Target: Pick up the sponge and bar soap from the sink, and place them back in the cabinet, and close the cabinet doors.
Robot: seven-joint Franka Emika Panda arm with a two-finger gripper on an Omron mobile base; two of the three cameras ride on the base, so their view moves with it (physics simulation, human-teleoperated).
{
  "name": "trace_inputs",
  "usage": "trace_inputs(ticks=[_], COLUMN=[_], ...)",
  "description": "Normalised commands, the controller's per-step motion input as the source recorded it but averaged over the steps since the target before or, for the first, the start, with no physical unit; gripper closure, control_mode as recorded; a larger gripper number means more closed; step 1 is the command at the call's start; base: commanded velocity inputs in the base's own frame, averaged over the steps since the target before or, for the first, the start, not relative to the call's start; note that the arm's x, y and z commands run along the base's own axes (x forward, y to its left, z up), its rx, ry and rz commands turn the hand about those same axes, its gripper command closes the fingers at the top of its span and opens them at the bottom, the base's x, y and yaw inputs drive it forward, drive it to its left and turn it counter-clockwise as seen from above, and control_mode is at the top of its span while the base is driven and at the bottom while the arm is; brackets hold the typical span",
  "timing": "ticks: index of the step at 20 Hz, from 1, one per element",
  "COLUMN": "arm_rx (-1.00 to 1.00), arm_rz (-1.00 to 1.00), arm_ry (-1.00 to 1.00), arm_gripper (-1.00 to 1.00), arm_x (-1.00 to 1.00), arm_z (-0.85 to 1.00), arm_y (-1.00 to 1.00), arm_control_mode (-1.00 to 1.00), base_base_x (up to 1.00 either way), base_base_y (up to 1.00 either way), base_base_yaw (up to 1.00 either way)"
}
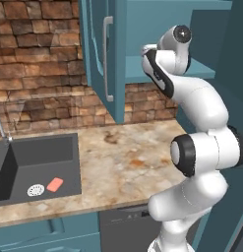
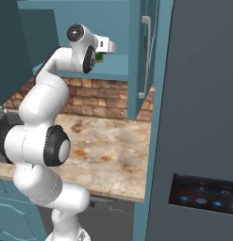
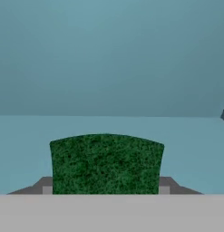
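The sponge (image 3: 106,163) sits between the two fingers of the tool (image 3: 106,188), its dark green face filling the lower middle of the hand view, with a grey fingertip (image 3: 43,186) pressed against each side. The tool is clamped on the sponge. Behind it lie the teal inner shelf (image 3: 177,149) and the teal back wall of the cabinet (image 3: 109,54), so the sponge is held inside the cabinet, above the shelf; whether it touches the shelf cannot be told. In the right base view a small bit of green, the sponge (image 2: 99,57), shows just under the white hand at the shelf's front edge.

The bar soap (image 1: 55,184) lies flat on the floor of the sink (image 1: 44,152), just beside the white round drain disc (image 1: 36,190), towards the sink's front right corner. A thin silver faucet (image 1: 1,129) rises at the sink's back edge.

The cabinet doors stand open: the left door (image 1: 101,54) swings out towards the camera with its vertical silver handle (image 1: 108,59), and the right door (image 2: 137,56) shows edge-on in the right base view.

The arm reaches up from the base, over the speckled tabletop (image 1: 128,157), into the cabinet. A brick wall (image 1: 39,64) runs behind the tabletop, and a dark grey refrigerator (image 2: 198,117) stands to the right.
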Motion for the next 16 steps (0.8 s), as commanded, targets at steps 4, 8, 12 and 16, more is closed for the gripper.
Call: trace_inputs(ticks=[4, 8, 12, 16], arm_rx=[0.0, 0.0, 0.0, 0.0], arm_rz=[0.0, 0.0, 0.0, 0.0], arm_ry=[0.01, 0.0, 0.0, 0.0], arm_gripper=[1.0, 1.0, 1.0, 1.0], arm_x=[0.26, 0.18, 0.19, 0.31], arm_z=[-0.54, -0.56, -0.34, -0.1], arm_y=[0.0, 0.0, 0.0, 0.0], arm_control_mode=[-1.0, -1.0, -1.0, -1.0], base_base_x=[0.0, 0.0, 0.0, 0.0], base_base_y=[0.0, 0.0, 0.0, 0.0], base_base_yaw=[0.0, 0.0, 0.0, 0.0])
